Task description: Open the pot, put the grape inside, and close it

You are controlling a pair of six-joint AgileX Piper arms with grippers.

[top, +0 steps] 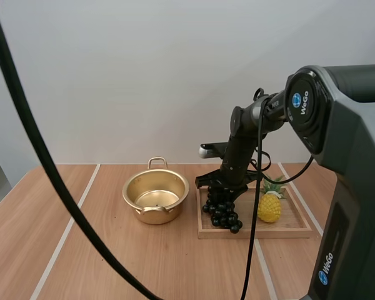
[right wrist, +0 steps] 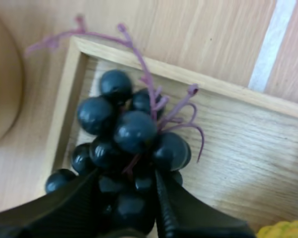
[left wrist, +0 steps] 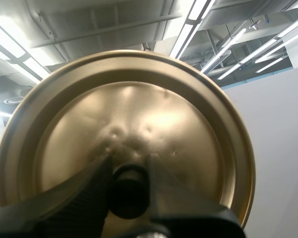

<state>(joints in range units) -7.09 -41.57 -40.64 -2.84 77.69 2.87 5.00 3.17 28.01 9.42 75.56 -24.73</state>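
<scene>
- The left end effector (left wrist: 129, 168) is clenched on the dark knob (left wrist: 128, 193) of the round golden metal lid (left wrist: 139, 114).
- The right end effector (top: 224, 186) grasps the bunch of dark glossy grapes (top: 222, 212) at the end of the shallow wooden tray (top: 294, 228) nearest the pot.
- The lidless golden metal pot (top: 155, 197) stands on the wooden desk (top: 112, 262), just beside the tray.
- A small yellow pineapple (top: 269, 206) sits in the tray.

High view is bright and even, soft light from above: only faint, short shadows on the tabletop (top: 175, 269) under the pot (top: 155, 215) and beside the tray (top: 262, 234), no hard edges. Pot floor throws a pale glare patch; the lid (left wrist: 139, 114) in the left wrist view shows a broad soft sheen across its middle. Grapes (right wrist: 134, 131) in the right wrist view carry small white highlights, with dark shadow low in the bunch.
</scene>
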